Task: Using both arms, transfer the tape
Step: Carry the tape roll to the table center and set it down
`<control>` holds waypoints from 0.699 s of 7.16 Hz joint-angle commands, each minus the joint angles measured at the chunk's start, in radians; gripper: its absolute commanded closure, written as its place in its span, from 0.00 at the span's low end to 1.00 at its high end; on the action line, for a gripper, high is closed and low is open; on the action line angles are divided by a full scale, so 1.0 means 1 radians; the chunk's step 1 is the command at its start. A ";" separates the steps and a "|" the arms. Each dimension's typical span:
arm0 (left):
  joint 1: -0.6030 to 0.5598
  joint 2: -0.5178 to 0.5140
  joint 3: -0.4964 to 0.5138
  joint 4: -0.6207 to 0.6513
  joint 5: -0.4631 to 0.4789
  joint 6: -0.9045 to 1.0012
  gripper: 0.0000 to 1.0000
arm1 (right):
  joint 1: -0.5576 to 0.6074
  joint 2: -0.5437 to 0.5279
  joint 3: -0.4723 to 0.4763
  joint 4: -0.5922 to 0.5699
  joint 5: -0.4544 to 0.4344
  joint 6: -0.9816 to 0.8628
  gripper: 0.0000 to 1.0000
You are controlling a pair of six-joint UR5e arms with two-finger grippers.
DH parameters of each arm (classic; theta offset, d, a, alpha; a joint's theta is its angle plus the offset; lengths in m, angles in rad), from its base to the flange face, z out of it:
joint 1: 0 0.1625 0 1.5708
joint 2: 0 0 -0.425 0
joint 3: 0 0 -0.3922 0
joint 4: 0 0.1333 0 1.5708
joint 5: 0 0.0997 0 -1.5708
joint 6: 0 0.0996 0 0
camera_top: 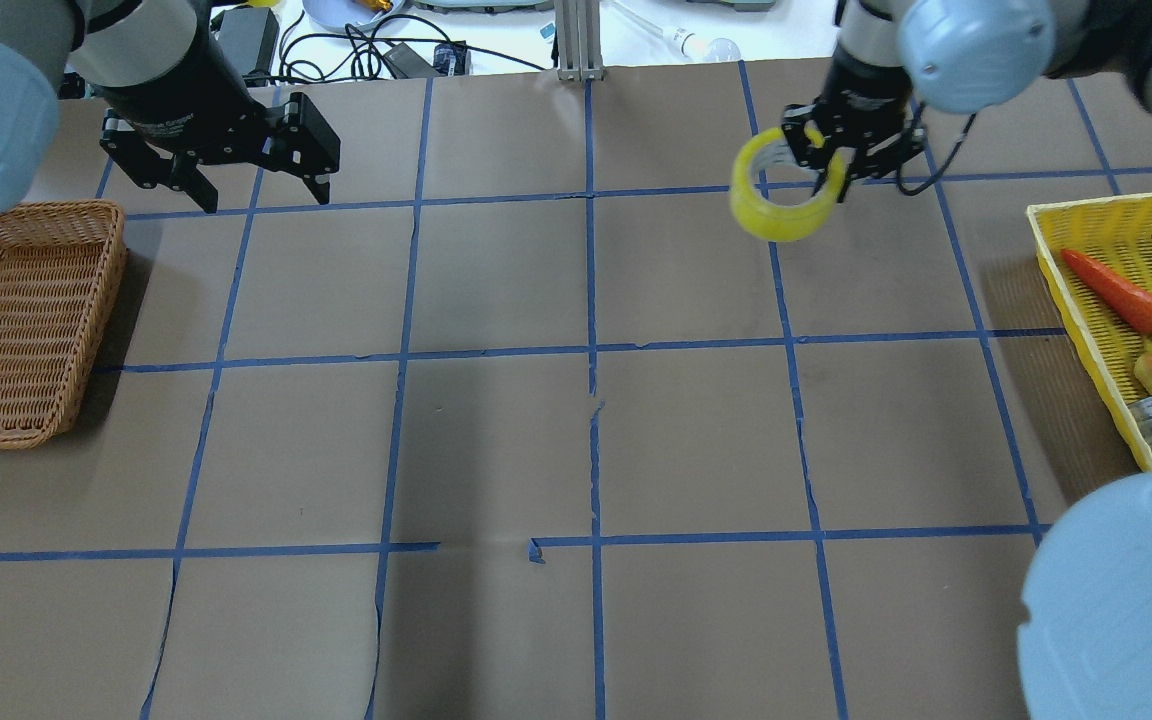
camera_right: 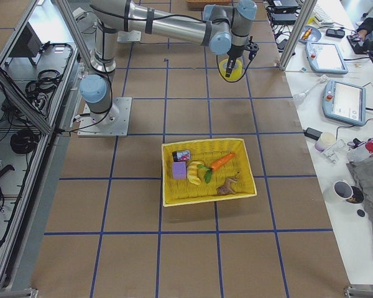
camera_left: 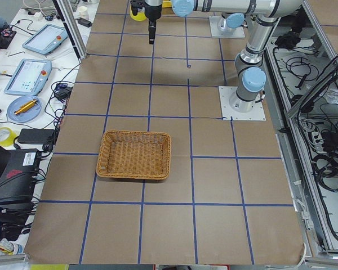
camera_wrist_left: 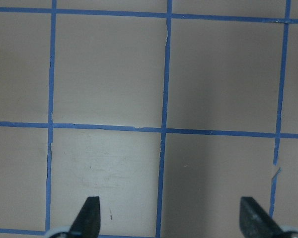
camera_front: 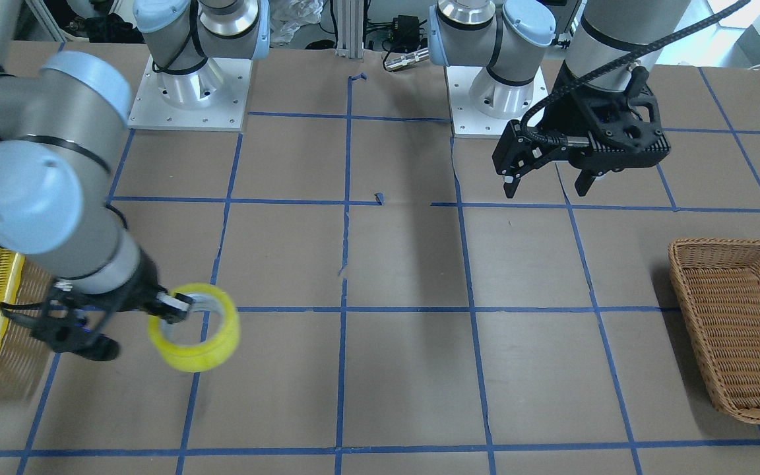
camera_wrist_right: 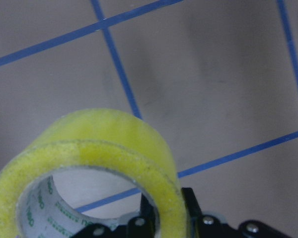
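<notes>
Gripped by one wall in the right black claw, the translucent yellow tape roll might slip before the gaping left claw arrives.

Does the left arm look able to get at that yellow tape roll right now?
Probably yes: only bare table lies between the open left fingers and the tape, held by the right fingers.

I count two arms, a left arm and a right arm, two grippers, a left gripper and a right gripper, one tape roll, one brown basket, one yellow basket, one carrot
</notes>
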 commanded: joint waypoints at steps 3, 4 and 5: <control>0.001 0.001 0.001 0.000 0.000 0.005 0.00 | 0.259 0.030 0.264 -0.125 0.044 0.225 1.00; 0.001 0.001 0.001 0.000 0.000 0.005 0.00 | 0.266 0.003 0.322 -0.167 0.101 0.227 1.00; 0.001 0.001 0.001 0.000 0.000 0.005 0.00 | 0.267 -0.016 0.362 -0.168 0.165 0.230 1.00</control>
